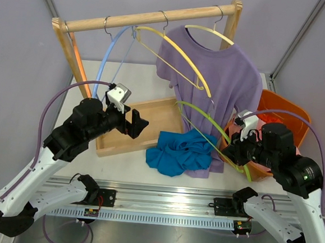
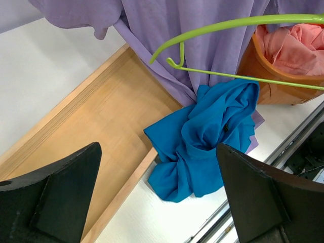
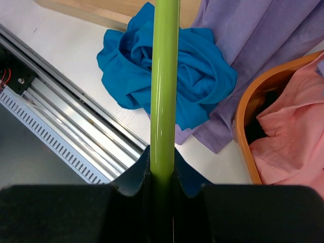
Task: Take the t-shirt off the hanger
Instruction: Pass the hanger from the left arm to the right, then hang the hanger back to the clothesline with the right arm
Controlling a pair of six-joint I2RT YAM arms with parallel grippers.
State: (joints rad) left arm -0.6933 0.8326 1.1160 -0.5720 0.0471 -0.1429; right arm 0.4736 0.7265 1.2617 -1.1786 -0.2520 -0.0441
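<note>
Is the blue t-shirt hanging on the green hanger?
No, the blue t-shirt lies crumpled on the table, off the bare green hanger that is clamped in the right claw.

White table (image 1: pixel 131 165), wooden tray (image 1: pixel 122 145), crumpled blue t-shirt (image 1: pixel 180 151), orange basket (image 1: pixel 285 106)

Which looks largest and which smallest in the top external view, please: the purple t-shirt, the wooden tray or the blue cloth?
1. purple t-shirt, clearly largest
2. wooden tray
3. blue cloth
The tray and the cloth look close in size, so their order is less sure.
</note>
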